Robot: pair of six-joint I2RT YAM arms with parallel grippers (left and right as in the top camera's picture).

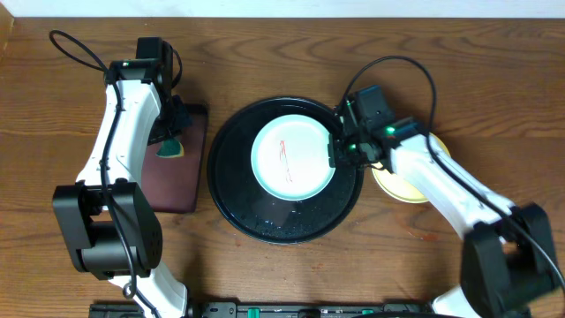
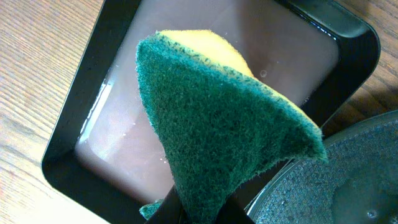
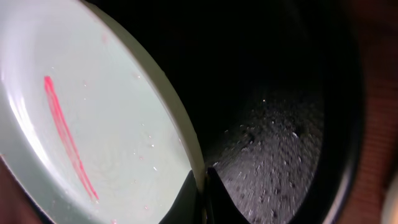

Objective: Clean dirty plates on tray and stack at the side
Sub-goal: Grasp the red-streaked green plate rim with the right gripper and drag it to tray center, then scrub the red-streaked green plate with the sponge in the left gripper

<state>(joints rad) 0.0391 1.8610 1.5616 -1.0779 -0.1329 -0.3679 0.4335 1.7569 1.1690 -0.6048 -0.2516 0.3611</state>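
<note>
Plate [image 1: 293, 159], pale mint, w/ thin red streak

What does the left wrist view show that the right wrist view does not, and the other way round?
Only the left wrist view: a green-and-yellow sponge and the maroon rectangular tray. Only the right wrist view: a mint-green plate with a red smear. Both: the black round tray, speckled with droplets.

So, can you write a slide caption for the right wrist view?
Right pincer shut on the rim of a mint plate with a red smear, inside the black tray.
</note>
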